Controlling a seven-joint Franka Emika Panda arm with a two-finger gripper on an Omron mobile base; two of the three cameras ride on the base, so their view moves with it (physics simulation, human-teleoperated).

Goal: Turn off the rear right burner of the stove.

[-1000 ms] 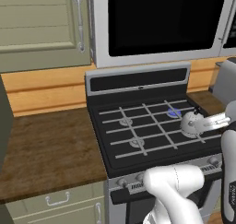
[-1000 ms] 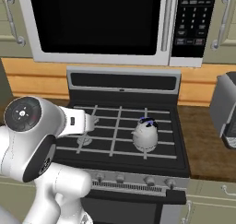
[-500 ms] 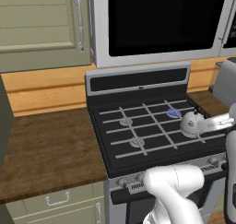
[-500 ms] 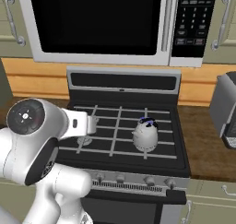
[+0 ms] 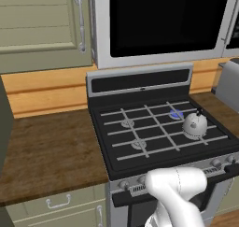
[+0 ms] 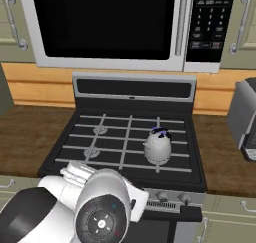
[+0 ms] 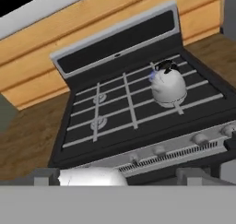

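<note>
Small round rear right burner (image 5: pixel 176 114) glowing blue on black gas stove (image 5: pixel 158 142) behind white domed kettle (image 5: pixel 194 125); gripper sitting released, grasping nothing

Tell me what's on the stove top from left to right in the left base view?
Two silver burner discs at about the same spot → the rear right burner, glowing blue → the white kettle.

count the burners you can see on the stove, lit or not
3. On the stove, two unlit silver discs sit on the left, rear and front. The rear right burner glows blue behind the kettle, which likely hides a fourth at front right.
</note>
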